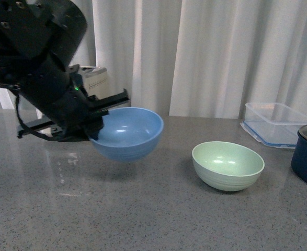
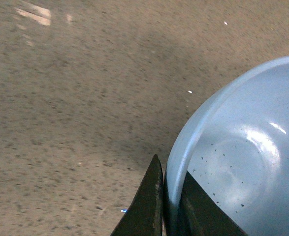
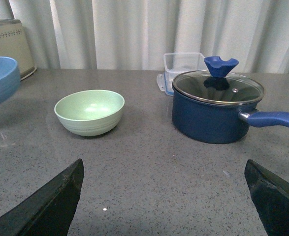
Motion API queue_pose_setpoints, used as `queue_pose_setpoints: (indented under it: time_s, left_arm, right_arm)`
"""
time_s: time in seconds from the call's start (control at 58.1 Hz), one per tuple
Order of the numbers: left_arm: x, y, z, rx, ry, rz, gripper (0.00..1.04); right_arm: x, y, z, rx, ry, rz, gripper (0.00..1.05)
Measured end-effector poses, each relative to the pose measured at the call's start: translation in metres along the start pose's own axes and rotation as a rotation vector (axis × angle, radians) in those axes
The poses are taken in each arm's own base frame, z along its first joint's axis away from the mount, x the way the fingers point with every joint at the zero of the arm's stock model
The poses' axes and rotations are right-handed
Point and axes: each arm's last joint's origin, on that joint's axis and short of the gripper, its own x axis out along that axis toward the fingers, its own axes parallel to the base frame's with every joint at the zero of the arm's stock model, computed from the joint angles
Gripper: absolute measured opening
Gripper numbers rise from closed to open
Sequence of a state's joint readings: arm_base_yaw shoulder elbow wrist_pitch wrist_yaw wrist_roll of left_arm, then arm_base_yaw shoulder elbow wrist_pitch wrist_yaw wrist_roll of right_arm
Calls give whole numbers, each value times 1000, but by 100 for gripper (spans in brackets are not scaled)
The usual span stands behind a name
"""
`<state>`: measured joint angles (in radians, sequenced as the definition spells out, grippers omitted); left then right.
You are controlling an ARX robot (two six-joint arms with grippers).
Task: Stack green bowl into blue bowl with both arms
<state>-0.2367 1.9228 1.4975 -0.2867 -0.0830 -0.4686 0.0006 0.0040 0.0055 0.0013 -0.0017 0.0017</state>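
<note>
Left gripper [image 1: 97,123] clamps rim of blue bowl [image 1: 129,133], held aloft, empty. Green bowl [image 1: 227,164] stands empty on table [image 1: 143,219]. Right gripper [image 3: 164,167] spread wide, holding nothing.

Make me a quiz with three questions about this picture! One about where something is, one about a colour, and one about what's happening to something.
1. Where is the green bowl?
A) on the table
B) on a shelf
C) on the floor

2. What colour is the knob on the lid of the pot?
A) red
B) blue
C) yellow

3. What is happening to the blue bowl?
A) it lies upside down
B) it is full of soup
C) the left gripper holds it up off the table

Answers:
1 A, it sits upright on the grey table.
2 B, the knob is blue like the pot.
3 C, the gripper pinches its rim, and its shadow lies on the table below it.
</note>
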Motion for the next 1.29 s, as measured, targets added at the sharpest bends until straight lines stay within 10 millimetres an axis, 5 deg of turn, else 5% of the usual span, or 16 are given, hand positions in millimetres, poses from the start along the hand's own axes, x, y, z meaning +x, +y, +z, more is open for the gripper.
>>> queue_pose_setpoints:
  time_s: [0.413, 0.758, 1.102, 1.206, 1.292]
  left_arm:
    - [51, -33, -34, -5, 55, -31, 4]
    - [60, -40, -35, 4, 68, -7, 4]
    - [54, -43, -31, 21, 60, -33, 62]
    - [35, -45, -20, 43, -19, -52, 79]
    - [0, -48, -8, 98, -237, -64, 93]
  right_arm:
    - [0, 0, 0, 0, 0, 0, 95]
    - [0, 0, 0, 0, 0, 0, 95]
    - [0, 0, 0, 0, 0, 0, 95]
    - [0, 0, 0, 0, 0, 0, 95]
    - [0, 0, 0, 0, 0, 0, 95]
